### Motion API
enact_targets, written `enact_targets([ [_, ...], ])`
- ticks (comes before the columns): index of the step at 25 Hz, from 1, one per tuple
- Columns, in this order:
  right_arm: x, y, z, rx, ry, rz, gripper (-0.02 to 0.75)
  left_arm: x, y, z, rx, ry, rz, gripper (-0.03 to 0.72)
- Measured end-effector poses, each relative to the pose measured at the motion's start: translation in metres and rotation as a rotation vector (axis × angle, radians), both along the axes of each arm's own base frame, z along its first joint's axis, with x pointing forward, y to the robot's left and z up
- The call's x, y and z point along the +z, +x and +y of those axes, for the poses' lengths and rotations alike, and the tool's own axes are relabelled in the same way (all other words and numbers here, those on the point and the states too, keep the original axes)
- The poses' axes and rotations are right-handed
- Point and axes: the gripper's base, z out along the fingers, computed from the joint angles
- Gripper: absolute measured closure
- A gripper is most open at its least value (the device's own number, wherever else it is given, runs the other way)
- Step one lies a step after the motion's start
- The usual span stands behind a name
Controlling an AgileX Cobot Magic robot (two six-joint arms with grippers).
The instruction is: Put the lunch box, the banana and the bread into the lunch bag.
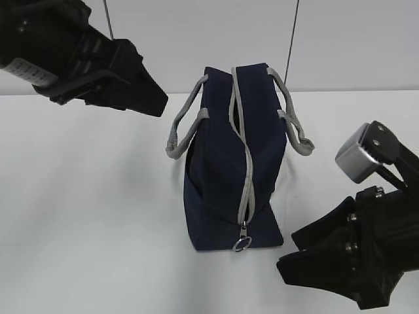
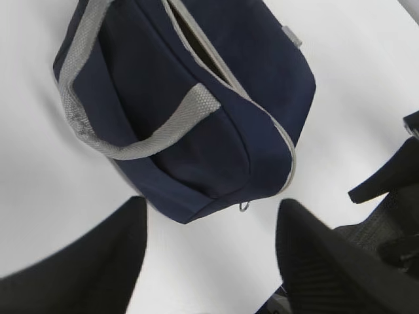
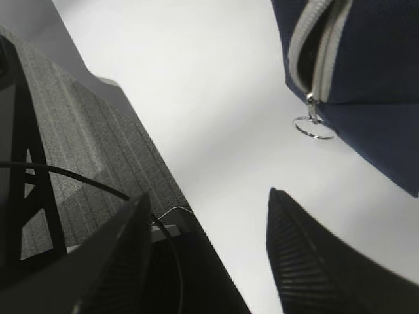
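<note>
Right tool [image 1: 288, 256] and left tool [image 1: 160, 104], both wide, flank lunch bag [image 1: 229, 163] on white table [image 1: 85, 196].

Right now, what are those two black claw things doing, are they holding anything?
Left gripper: open, holding nothing, above the navy-blue fabric lunch bag.
Right gripper: open, holding nothing, near the bag's metal ring pull.

- No readable text, brand, number or sign shows in any view.
- A pale label on the left arm [image 1: 29, 70] is too blurred to read.
</note>
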Motion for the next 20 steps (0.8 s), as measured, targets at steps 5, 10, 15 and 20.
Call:
enact_targets([
  [5, -0.001, 0.003, -0.002, 0.012, -0.04, -0.072, 0.321, 0.0, 0.0, 0.0, -0.002, 0.009, -0.006, 0.262],
  [10, -0.007, 0.012, -0.002, 0.06, -0.074, -0.183, 0.321, -0.001, 0.0, 0.001, -0.003, 0.017, -0.009, 0.264],
  [15, -0.028, 0.03, 0.006, 0.048, -0.03, -0.163, 0.321, -0.001, 0.0, 0.001, -0.003, 0.022, -0.011, 0.264],
  [20, -0.055, 0.039, 0.01, 0.088, -0.034, -0.128, 0.321, -0.001, 0.001, 0.002, -0.004, 0.033, -0.019, 0.264],
])
